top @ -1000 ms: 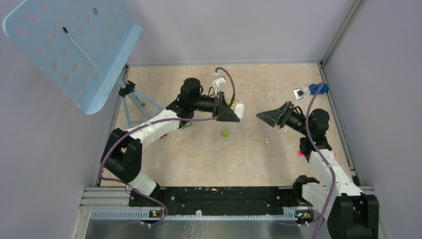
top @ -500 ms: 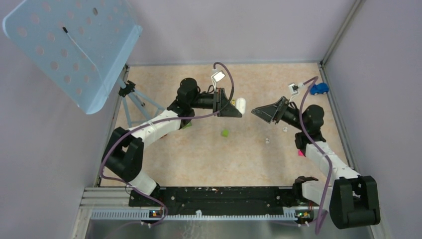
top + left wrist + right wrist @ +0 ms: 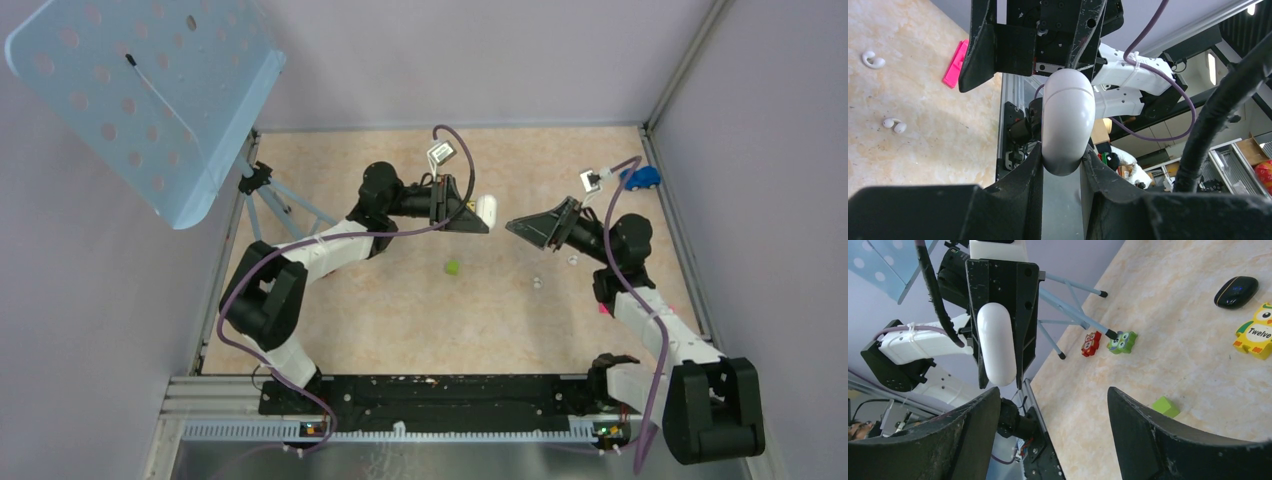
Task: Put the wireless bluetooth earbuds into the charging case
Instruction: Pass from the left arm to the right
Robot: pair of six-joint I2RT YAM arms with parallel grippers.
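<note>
The charging case [image 3: 1068,120] is a white capsule with its lid seam closed. My left gripper [image 3: 1062,152] is shut on its lower end and holds it in the air, pointing right. In the top view the case [image 3: 486,208] hangs above the table's middle. My right gripper [image 3: 513,226] faces it from the right, a short gap away, and stands open [image 3: 1053,395] with nothing between its fingers. Two small white comma-shaped earbuds [image 3: 873,59] [image 3: 893,125] lie on the table; in the top view the earbuds [image 3: 538,282] [image 3: 572,260] sit below the right gripper.
A green cube [image 3: 452,267] lies below the left gripper in the top view. A blue toy car [image 3: 640,178] sits far right and a tripod [image 3: 275,200] far left. Owl blocks [image 3: 1121,341], a yellow "Twelve" block [image 3: 1255,332] and a black oval case [image 3: 1237,291] lie farther off.
My right gripper has opened wider and swung a little left and up toward the case. The left gripper has carried the case slightly higher.
</note>
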